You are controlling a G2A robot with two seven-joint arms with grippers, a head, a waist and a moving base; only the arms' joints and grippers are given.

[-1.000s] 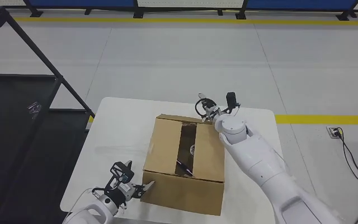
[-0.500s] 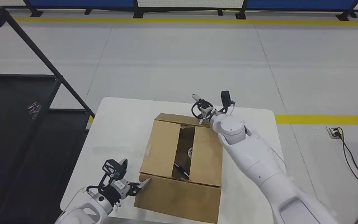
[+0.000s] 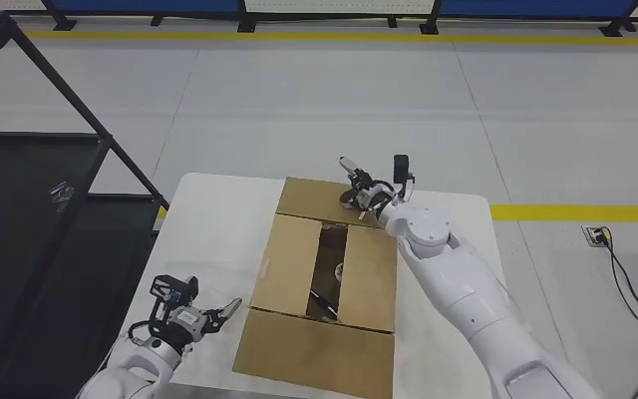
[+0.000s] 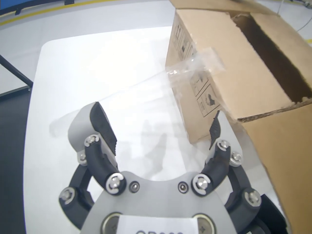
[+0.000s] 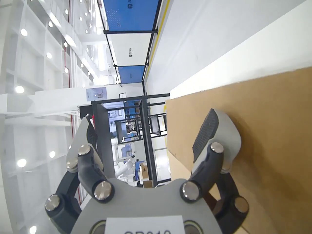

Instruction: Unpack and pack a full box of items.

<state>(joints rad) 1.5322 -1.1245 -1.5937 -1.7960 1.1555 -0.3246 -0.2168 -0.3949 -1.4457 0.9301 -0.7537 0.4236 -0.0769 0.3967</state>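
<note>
While the cardboard box (image 3: 294,269) sits at the middle of the bench (image 3: 209,229), the left gripper (image 3: 223,310) hangs open by the near left corner, just beside it. The right gripper (image 3: 349,183), also open, rests one finger on the box's far flap (image 3: 311,198).

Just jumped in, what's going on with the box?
The box sits on the table, end flaps folded out, long flaps over the top with a gap between. The right gripper is open at the far flap, one finger on it. The left gripper is open beside the near corner.
</note>
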